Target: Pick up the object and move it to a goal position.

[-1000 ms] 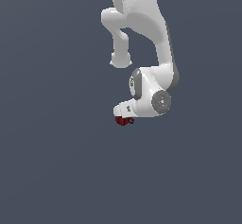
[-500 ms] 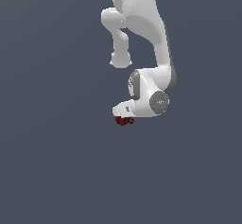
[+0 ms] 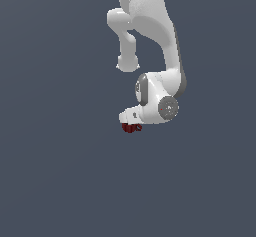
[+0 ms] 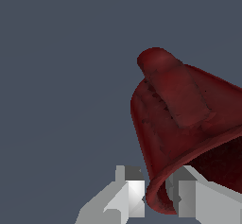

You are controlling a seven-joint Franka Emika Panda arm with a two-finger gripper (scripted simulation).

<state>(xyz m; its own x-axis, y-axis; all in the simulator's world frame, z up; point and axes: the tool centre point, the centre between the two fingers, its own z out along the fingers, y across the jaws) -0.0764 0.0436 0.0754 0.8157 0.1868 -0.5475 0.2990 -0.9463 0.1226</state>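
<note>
The object, a small dark red mug [image 3: 131, 128], still stands just under the white hand of the arm in the exterior view, in the middle of the frame against a plain grey background. My gripper [image 3: 131, 124] is shut on it. In the wrist view the mug [image 4: 184, 119] fills much of the picture. Its handle faces the camera, and its rim wall is pinched between the two grey fingers [image 4: 130, 193]. The gripper [image 4: 158, 197] holds the mug by that wall, one finger outside and one inside the opening. The fingertips are mostly hidden in the exterior view.
The arm's white links and elbow [image 3: 150, 26] rise above the hand. Everything around is uniform grey with no other object, edge or marker showing.
</note>
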